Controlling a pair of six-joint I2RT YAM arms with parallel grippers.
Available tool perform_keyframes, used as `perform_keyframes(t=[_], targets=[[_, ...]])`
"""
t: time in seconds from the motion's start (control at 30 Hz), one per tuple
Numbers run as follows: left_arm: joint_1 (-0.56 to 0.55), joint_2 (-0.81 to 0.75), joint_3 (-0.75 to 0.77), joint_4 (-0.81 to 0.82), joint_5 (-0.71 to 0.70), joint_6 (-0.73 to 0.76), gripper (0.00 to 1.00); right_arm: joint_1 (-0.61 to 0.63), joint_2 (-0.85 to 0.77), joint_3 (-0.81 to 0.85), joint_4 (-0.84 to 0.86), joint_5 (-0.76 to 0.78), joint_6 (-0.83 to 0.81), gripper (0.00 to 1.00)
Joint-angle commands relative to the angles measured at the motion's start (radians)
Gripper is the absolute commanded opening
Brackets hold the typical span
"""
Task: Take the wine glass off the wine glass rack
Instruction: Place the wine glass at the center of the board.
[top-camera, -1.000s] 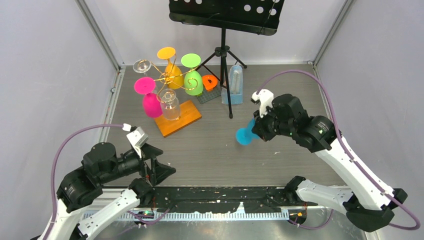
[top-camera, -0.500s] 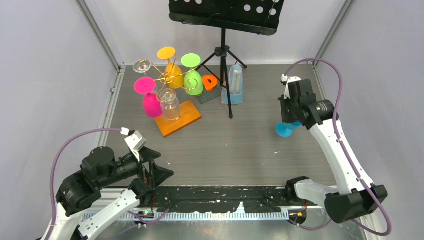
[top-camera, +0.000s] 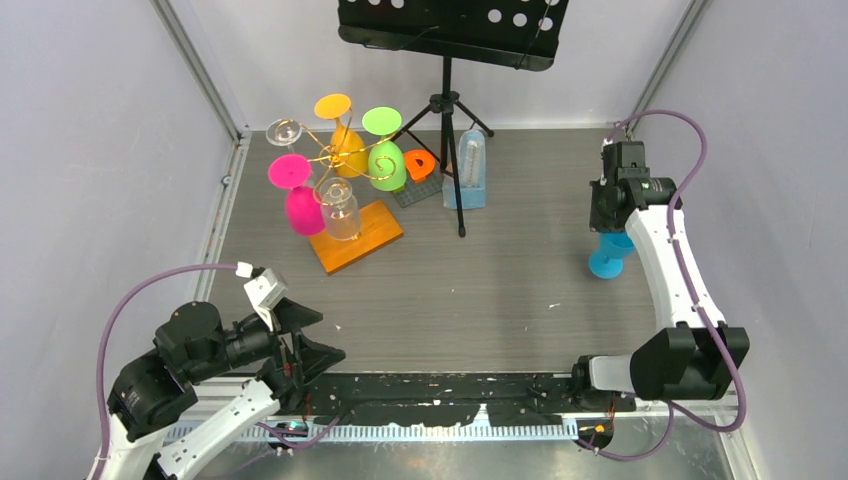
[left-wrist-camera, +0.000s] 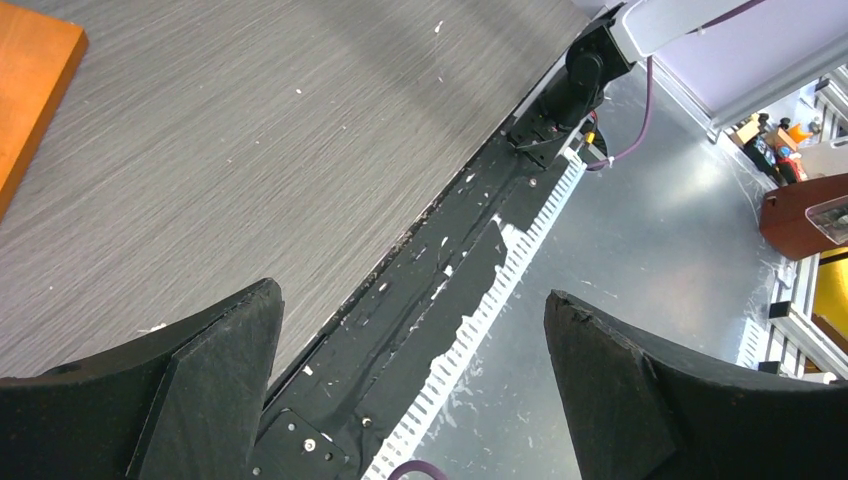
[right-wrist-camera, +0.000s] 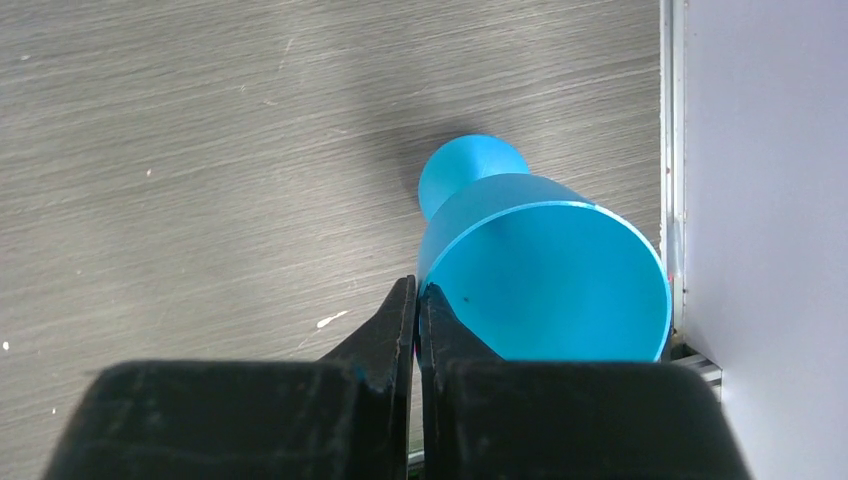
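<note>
The gold wire wine glass rack (top-camera: 325, 155) stands on its orange wooden base (top-camera: 372, 238) at the back left. Pink (top-camera: 298, 200), orange (top-camera: 344, 140), green (top-camera: 385, 160) and clear (top-camera: 340, 212) glasses hang on it upside down. My right gripper (top-camera: 612, 222) is shut on the rim of a blue wine glass (top-camera: 610, 255), held upright near the right wall; in the right wrist view the jaws pinch the rim of that glass (right-wrist-camera: 545, 265), one finger inside the bowl. My left gripper (top-camera: 310, 338) is open and empty at the near left edge; it also shows in the left wrist view (left-wrist-camera: 412, 305).
A black tripod music stand (top-camera: 448, 110) stands at the back middle. A light blue metronome (top-camera: 468, 170) and an orange object (top-camera: 420, 163) sit beside its legs. The right wall (right-wrist-camera: 770, 200) is close to the blue glass. The rack's base corner shows in the left wrist view (left-wrist-camera: 30, 90).
My right arm has carried the blue glass from the table's middle right to near the right wall and turned it upright. My left arm has drawn back slightly toward the near edge.
</note>
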Motion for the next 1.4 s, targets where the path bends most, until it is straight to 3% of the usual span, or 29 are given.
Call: perform_keyframes(t=[0.0, 0.53, 1.1, 1.37], targets=[[-0.001, -0.011, 0.002, 0.029, 0.024, -0.01, 1.0, -0.048, 0.029, 0.067, 0.053, 0.039, 0.021, 0.05], [-0.001, -0.003, 0.032, -0.006, 0.011, -0.007, 0.99, -0.19, 0.153, 0.072, 0.109, -0.047, 0.062, 0.05], [-0.001, -0.01, 0.031, -0.015, 0.008, -0.016, 1.0, -0.198, 0.188, 0.064, 0.118, -0.052, 0.069, 0.06], [-0.001, -0.009, 0.032, -0.023, 0.013, -0.024, 1.0, -0.199, 0.19, 0.072, 0.116, -0.045, 0.076, 0.13]])
